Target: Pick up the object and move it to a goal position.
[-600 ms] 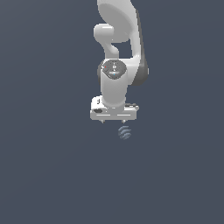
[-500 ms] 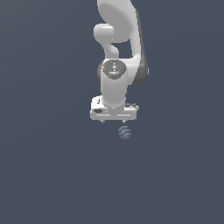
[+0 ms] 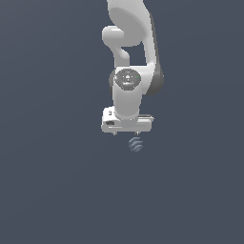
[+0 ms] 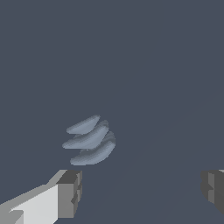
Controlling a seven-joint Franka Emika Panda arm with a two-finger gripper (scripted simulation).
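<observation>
Plain dark slate worktop, nothing else on it: my pincer (image 3: 126, 134) hangs spread wide just above the object (image 3: 136, 144), a small set of curved ridges at frame centre, judged light and rigid, best gripped across its middle.

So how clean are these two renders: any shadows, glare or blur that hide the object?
Exterior view: flat even light, no cast shadows or glare; the object is small and faintly striped against the dark ground below the hand. Wrist view: sharp, no blur; the object shows as pale bands.
</observation>
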